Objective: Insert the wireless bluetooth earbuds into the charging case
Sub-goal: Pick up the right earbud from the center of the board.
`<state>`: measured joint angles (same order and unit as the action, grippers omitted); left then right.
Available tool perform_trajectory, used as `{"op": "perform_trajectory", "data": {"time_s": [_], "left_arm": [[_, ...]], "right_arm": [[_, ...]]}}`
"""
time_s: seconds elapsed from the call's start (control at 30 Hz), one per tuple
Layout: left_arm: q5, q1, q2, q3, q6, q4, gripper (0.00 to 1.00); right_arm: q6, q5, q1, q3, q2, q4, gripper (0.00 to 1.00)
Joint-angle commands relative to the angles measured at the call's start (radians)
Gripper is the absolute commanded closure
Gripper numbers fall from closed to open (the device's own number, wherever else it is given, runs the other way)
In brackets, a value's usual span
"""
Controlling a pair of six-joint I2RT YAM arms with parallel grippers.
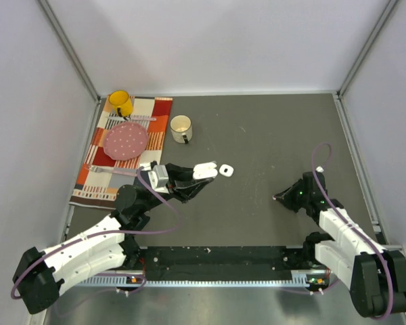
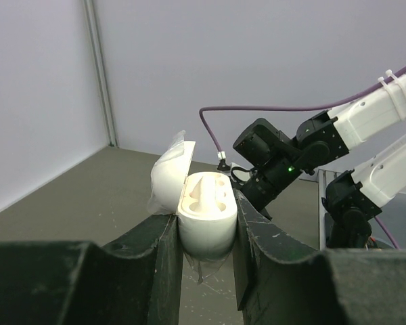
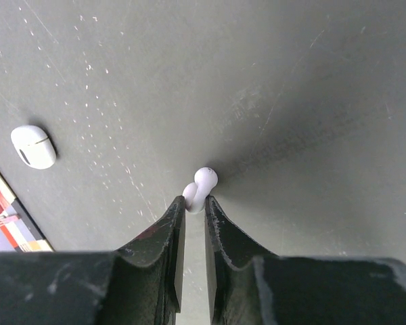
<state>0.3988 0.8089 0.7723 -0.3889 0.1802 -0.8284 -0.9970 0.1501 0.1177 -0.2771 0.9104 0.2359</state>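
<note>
- Right gripper [image 3: 193, 203]: jaws narrow, tips either side of the stem end of a small glossy white plastic earbud [image 3: 203, 181] lying on the dark grey table [image 3: 291, 101]. It looks pinched, but only at the very tips, so we can't tell if the hold is firm.
- Left gripper [image 2: 206, 215]: clamped on the body of the open white oval charging case [image 2: 204, 227]. The case is held up off the table w/ lid hinged back to the left and wells facing up, toward the right arm.
- Step in hand, as we read it: secure the earbud, then carry it over to the case.
- Before lifting we'd want the stem deeper btwn the pads. A tip-only pinch on glossy plastic prob. squirts the bud out.
- Lift straight up and slowly, w/o dragging across the table.
- In the left wrist view one well seems filled by a white pointed shape and the other looks free, so we'd aim for the free one.
- Keep the case steady and level. Bring the bud in stem-down from above and clear of the lid.
- Release only once it's seated.
- A white pebble-shaped piece with a dark slot [image 3: 32, 146] lies on the table, well apart from the earbud. We leave it alone and route around it.
</note>
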Motion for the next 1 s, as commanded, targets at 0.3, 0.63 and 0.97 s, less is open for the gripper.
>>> {"op": "perform_trajectory", "data": {"time_s": [0.3, 0.63, 0.97], "left_arm": [[-0.012, 0.004, -0.014, -0.005, -0.015, -0.029, 1.00], [-0.009, 0.004, -0.016, -0.007, -0.016, -0.028, 1.00], [-0.006, 0.004, -0.016, -0.007, -0.018, -0.020, 1.00]], "right_arm": [[0.061, -0.061, 0.007, -0.093, 0.051, 0.017, 0.78], [0.060, -0.066, 0.007, -0.103, 0.050, 0.017, 0.82], [0.061, -0.054, 0.005, -0.112, 0.053, 0.017, 1.00]]}}
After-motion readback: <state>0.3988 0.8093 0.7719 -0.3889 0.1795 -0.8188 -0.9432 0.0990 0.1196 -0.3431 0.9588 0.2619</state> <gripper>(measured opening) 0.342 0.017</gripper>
